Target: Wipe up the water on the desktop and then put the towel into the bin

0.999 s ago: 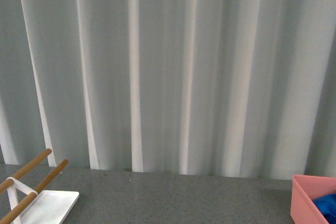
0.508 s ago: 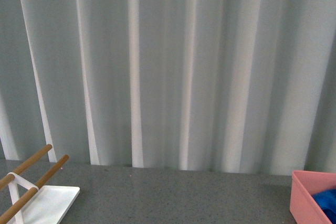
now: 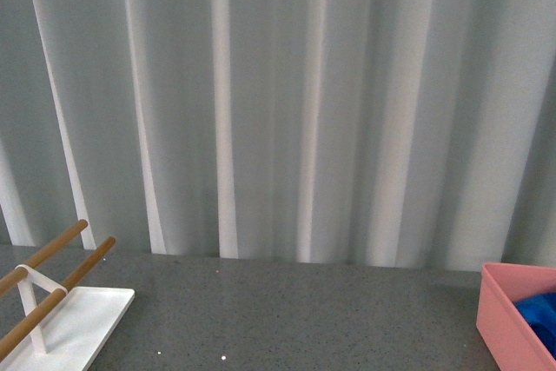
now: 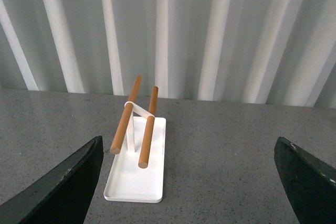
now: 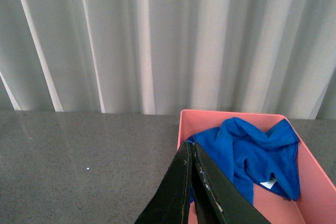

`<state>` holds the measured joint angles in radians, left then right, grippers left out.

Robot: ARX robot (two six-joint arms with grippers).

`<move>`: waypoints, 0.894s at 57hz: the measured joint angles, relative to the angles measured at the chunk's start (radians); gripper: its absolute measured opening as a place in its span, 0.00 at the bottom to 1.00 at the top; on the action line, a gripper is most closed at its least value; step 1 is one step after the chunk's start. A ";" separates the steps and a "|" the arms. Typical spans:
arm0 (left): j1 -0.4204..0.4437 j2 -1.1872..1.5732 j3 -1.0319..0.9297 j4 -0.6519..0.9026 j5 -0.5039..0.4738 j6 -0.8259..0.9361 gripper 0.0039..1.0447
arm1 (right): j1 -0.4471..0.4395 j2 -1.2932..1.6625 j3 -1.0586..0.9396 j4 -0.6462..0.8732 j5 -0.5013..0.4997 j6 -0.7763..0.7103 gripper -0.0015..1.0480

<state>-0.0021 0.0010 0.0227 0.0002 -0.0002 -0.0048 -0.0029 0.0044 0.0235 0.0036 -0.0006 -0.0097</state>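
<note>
towel in bin

- The left gripper has its 2 dark fingers spread wide apart, nothing between them.
- A white flat-tray rack stands on the dark grey speckled stone-like desktop, carrying 2 parallel wooden rods.
- Pale pleated curtain hangs behind the desktop.

The desktop is a dark grey speckled slab running up to a pale curtain at the back. Sitting on it are a white rack with wooden rods on the left and the pink bin way over on the right.
</note>
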 joint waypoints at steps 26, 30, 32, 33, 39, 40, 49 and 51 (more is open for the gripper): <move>0.000 0.000 0.000 0.000 0.000 0.000 0.94 | 0.000 0.000 0.000 -0.002 0.000 0.000 0.45; 0.000 0.000 0.000 0.000 0.000 0.000 0.94 | 0.000 0.000 0.000 -0.002 0.000 0.000 0.58; 0.000 0.000 0.000 0.000 0.000 0.000 0.94 | 0.000 0.000 0.000 -0.002 0.000 0.000 0.63; 0.000 0.000 0.000 0.000 0.000 0.000 0.94 | 0.000 0.000 0.000 -0.002 0.000 0.000 0.67; 0.000 0.000 0.000 0.000 0.000 0.000 0.94 | 0.000 0.000 0.000 -0.002 0.000 0.000 0.85; 0.000 0.000 0.000 0.000 0.000 0.000 0.94 | 0.000 0.000 0.000 -0.003 0.000 0.000 0.88; 0.000 0.000 0.000 0.000 0.000 0.000 0.94 | 0.000 0.000 0.000 -0.003 0.000 0.003 0.93; 0.000 0.000 0.000 0.000 0.000 0.000 0.94 | 0.000 0.000 0.000 -0.003 0.000 0.003 0.93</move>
<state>-0.0021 0.0013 0.0227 0.0002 -0.0002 -0.0048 -0.0029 0.0044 0.0235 0.0010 -0.0010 -0.0063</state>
